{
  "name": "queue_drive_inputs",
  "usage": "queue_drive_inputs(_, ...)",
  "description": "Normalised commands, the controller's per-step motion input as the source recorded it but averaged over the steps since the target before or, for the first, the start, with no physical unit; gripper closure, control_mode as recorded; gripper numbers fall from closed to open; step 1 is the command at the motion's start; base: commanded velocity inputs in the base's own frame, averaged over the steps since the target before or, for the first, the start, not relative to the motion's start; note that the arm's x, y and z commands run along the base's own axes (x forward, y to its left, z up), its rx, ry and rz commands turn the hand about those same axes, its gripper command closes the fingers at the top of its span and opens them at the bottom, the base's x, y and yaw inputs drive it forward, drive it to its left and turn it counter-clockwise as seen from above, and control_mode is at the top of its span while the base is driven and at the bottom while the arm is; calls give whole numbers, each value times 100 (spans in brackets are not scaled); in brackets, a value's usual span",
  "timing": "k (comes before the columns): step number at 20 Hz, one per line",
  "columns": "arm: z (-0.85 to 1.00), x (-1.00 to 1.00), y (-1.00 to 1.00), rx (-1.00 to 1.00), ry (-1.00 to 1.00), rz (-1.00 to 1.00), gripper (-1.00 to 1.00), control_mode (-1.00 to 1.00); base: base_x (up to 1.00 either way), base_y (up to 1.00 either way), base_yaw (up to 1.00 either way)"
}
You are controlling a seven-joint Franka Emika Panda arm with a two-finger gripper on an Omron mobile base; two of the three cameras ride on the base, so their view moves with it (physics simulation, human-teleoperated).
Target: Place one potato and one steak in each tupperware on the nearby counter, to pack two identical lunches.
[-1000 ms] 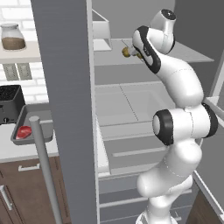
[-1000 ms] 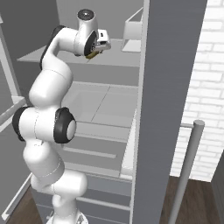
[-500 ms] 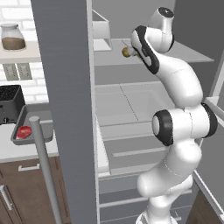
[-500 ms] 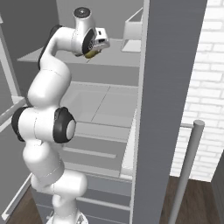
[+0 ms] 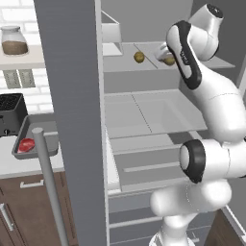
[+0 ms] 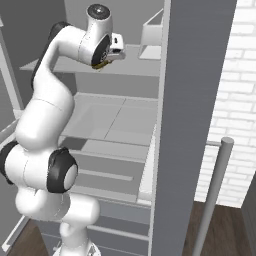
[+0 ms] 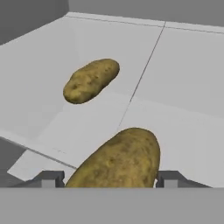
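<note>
You have the arm reaching high into the open fridge, with the gripper [image 7: 111, 177] at the upper shelf [image 5: 211, 62]. In the hand view, the near potato [image 7: 120, 159] sits directly between the two dark fingertips [image 7: 50, 178], one at each side of it. The jaws stand at a moderate width, bracketing the potato; the pictures do not settle whether the pads already press on it, so treat the grasp as unconfirmed.

The second potato [image 7: 91, 80] lies farther back on the same shelf, well apart from the first. This spacing lets you take one without disturbing the other.

In the left base view, the darker tupperware [image 5: 24, 132] rests on the counter [image 5: 14, 166] beside the black toaster [image 5: 10, 113], and it already holds a red steak [image 5: 26, 144]. The tray sits left of the fridge, beyond the open door [image 5: 77, 120], so the carry probably has to withdraw from the shelf and clear that door edge first.

Judged from this layout, the step in hand is picking the first potato.
</note>
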Motion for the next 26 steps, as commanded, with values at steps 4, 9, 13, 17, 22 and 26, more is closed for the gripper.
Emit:
queue_drive_inputs(4, -28, -100, 4, 6, -8, 5, 100, -100, 0, 0, 0)
queue_drive_inputs(9, -15, -100, 0, 4, -5, 6, 100, -100, 0, 0, 0)
queue_drive_inputs(13, -21, -100, 0, 1, -8, 2, 100, -100, 0, 0, 0)
queue_drive_inputs(17, -23, -100, 0, 0, -6, 2, 100, -100, 0, 0, 0)
queue_drive_inputs(22, -18, -100, 0, 0, -7, 2, 100, -100, 0, 0, 0)
queue_drive_inputs(26, -9, -100, 2, 0, -2, 0, 100, -100, 0, 0, 0)
